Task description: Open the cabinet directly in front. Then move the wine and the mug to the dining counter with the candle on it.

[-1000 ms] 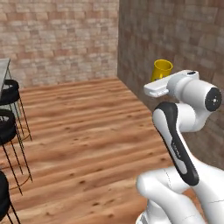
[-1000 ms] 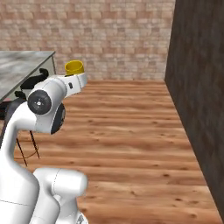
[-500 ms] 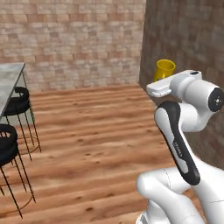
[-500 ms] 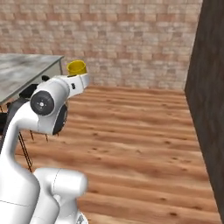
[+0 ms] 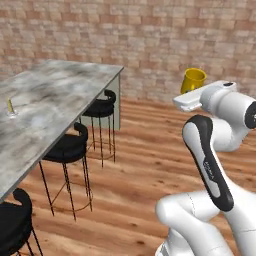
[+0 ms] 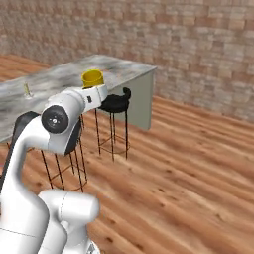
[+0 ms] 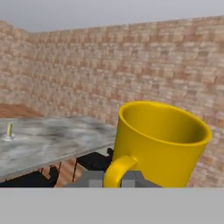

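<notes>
One mug fills the hand view, yellow-orange, upright, handle facing the cam at lower centre. Gripper clenched on the mug, grasping it low near the handle; only bits of dark fingertip show beneath the cup, so exact contact pts can't be made out. In left base view the mug sits atop the white hand at upper right, above the arm's elbow; in right base view it rides above the hand, upper left of centre, held up off any surface.

Beyond the mug: dining counter, long grey-white veined marble slab, runs from the left edge toward centre in left base view, well apart from the mug. Right base view has the counter behind and left of the arm. Hand view shows it low on the left, below mug rim lvl.

Candle stands upright on the counter near its left side, thin pale-yellow stick in a small clear holder; also seen at and.

Black round stools on thin legs are tucked along the counter's near edge. Wood plank floor under everything, brick wall behind.
</notes>
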### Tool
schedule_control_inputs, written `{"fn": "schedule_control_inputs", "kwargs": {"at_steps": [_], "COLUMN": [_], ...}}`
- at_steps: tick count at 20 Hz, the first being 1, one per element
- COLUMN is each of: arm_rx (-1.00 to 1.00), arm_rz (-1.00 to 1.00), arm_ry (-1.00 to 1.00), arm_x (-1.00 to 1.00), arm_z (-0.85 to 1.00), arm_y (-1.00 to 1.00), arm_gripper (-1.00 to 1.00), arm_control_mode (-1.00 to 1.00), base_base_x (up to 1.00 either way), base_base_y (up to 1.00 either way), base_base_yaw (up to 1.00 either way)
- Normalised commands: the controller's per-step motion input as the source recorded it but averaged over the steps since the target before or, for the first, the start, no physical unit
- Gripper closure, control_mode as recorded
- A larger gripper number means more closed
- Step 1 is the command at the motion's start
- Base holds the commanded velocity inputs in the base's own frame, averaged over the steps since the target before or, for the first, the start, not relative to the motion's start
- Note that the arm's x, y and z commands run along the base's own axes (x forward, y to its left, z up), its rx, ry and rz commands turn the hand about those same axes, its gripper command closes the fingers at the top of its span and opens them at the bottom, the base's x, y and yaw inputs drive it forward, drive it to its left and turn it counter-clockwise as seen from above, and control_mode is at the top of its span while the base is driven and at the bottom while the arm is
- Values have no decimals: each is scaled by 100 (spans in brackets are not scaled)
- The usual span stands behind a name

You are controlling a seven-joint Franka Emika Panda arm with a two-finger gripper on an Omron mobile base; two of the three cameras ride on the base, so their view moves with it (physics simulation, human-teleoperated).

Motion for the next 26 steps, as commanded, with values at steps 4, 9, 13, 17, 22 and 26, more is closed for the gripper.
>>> {"fn": "schedule_control_inputs", "kwargs": {"at_steps": [4, 9, 13, 17, 22, 26], "arm_rx": [0, 0, 0, 0, 0, 0], "arm_rz": [0, 0, 0, 0, 0, 0], "arm_ry": [0, 0, 0, 0, 0, 0], "arm_x": [0, 0, 0, 0, 0, 0], "arm_z": [0, 0, 0, 0, 0, 0], "arm_y": [0, 0, 0, 0, 0, 0], "arm_gripper": [100, 100, 100, 100, 100, 100], "arm_control_mode": [100, 100, 100, 100, 100, 100], "base_base_x": [28, 33, 78, 86, 85, 85], "base_base_y": [-20, -40, -69, -100, -100, -100], "base_base_yaw": [79, 69, 33, 38, 32, 34]}}
